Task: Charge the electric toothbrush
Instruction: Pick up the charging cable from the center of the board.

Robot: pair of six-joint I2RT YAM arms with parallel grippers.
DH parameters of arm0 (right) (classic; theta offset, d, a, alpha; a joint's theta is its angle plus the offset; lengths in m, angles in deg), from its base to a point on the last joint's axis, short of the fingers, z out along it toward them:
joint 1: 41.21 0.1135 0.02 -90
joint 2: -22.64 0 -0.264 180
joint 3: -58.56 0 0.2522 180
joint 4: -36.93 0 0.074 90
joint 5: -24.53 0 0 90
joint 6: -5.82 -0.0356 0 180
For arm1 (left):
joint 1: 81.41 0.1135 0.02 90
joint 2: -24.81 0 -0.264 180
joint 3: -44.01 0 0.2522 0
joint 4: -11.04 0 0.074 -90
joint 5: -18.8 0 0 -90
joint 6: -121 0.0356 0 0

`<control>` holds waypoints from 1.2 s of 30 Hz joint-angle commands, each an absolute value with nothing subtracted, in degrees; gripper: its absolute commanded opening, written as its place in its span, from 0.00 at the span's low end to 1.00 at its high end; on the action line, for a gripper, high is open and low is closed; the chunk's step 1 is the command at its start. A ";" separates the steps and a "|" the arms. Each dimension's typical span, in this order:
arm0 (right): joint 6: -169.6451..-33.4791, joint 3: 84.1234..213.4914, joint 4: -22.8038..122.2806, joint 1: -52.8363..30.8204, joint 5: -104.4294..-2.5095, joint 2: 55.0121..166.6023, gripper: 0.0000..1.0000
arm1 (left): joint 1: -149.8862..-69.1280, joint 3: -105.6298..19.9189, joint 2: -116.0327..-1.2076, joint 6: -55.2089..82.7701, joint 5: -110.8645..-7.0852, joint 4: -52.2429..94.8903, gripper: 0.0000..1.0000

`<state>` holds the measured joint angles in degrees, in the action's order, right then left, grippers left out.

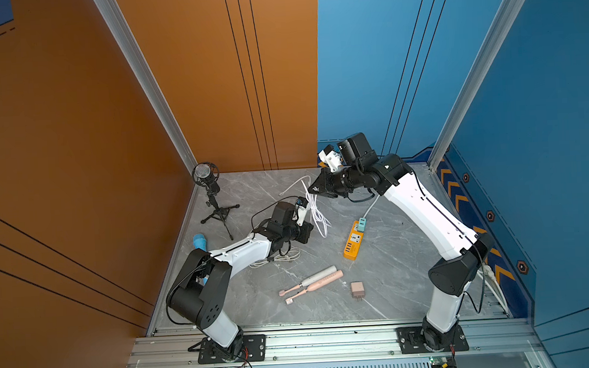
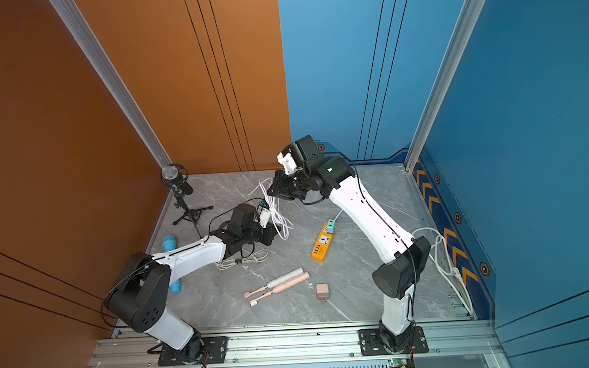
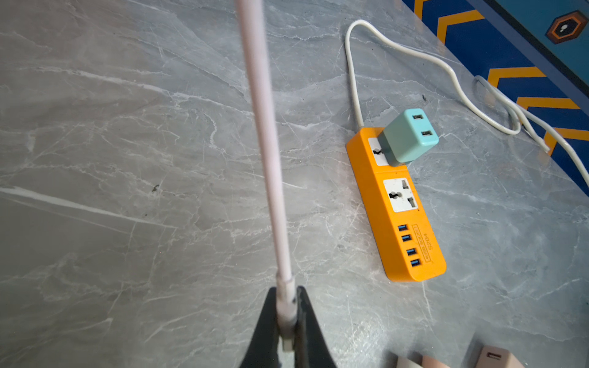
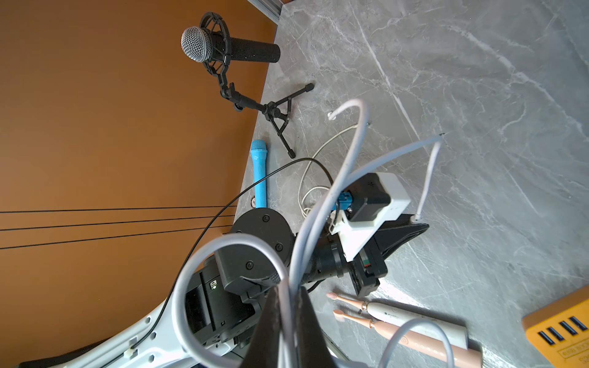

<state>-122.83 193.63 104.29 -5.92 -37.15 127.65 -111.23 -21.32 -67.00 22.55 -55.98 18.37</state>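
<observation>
Electric toothbrushes (image 1: 312,279) beside pink adapter (image 1: 357,289) | left claw (image 3: 287,290), right claw (image 4: 289,290) clamped on white cable (image 3: 267,143)

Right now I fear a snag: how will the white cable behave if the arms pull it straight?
Probably floppy: the white cable hangs in loose loops from the right gripper, shut on it. Likely light: the thin strands hold their curl in the air. The loops may catch the left gripper, shut near one end, since they dangle beside it.
</observation>
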 commanded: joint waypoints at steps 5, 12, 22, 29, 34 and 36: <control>-114.60 189.88 103.60 -10.97 -45.23 128.99 0.00 | -111.62 -14.44 -55.57 19.36 -55.31 23.52 0.00; -106.44 195.77 100.27 -9.45 -51.42 141.04 0.00 | -112.96 -12.65 -46.80 19.43 -49.80 34.07 0.00; -100.85 200.11 100.13 -6.30 -56.92 152.81 0.17 | -114.45 -16.27 -47.68 16.72 -47.49 35.09 0.00; -101.81 196.20 105.59 -6.79 -62.30 144.00 0.52 | -114.53 -17.61 -49.73 14.74 -53.65 35.09 0.00; -108.75 188.98 108.18 -7.16 -57.32 134.16 0.61 | -115.81 -18.65 -49.86 16.16 -57.46 35.09 0.00; -113.54 185.15 107.38 -6.55 -52.65 131.24 0.60 | -117.11 -19.30 -49.47 18.07 -59.15 35.09 0.00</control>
